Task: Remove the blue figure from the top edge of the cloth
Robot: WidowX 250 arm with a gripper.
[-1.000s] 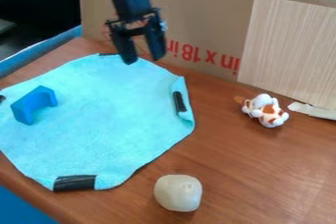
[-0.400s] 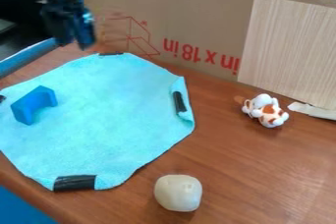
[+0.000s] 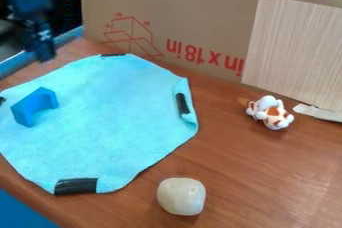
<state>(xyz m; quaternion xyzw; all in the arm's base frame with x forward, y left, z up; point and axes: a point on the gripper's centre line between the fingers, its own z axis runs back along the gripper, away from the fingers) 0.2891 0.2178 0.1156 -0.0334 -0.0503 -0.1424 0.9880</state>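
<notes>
The blue figure (image 3: 30,108), an arch-like block, sits on the turquoise cloth (image 3: 113,127), towards its left edge. The gripper (image 3: 44,54) hangs beyond the cloth's upper left edge, apart from the figure; I cannot tell whether its jaws are released or clenched.

The cloth lies on the brown wooden surface (image 3: 254,172) with 4 black strips (image 3: 75,186) along its edges: 1 each at the top, right, bottom and far left. Its right edge is curled over. Below and right of the cloth stands a pale rounded object (image 3: 182,197); well to its right is a white and orange-brown toy (image 3: 270,113). Behind the cloth rises a cardboard panel (image 3: 194,12) with red print, and a wood-grain board (image 3: 294,52) stands behind and right of it.
</notes>
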